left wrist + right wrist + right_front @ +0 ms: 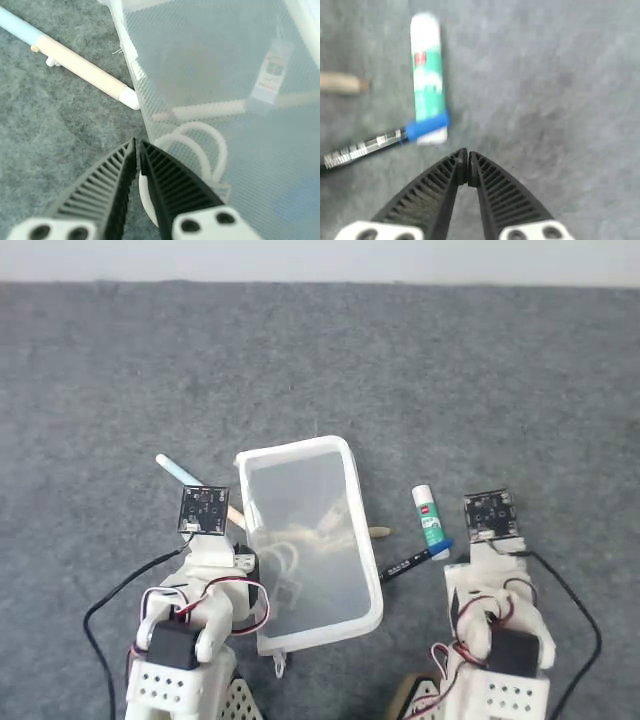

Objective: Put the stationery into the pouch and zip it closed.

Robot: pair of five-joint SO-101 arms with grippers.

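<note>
Since left gripper (136, 144) and right gripper (467, 154) sit closed (empty), nudging glue (427, 75) could roll the pen (365, 147) touching it away.

Nothing written could be read anywhere. The glue stick (429, 517), at about three o'clock from the pouch (300, 480), carried a green and red label whose print was too blurred to make out. The black pen (404, 565), touching one end of it and running off toward eight o'clock, bore a line of pale marks just as illegible. A small tag (270, 75) seen through the pouch's mesh wall showed red and dark print, also unreadable.
</note>
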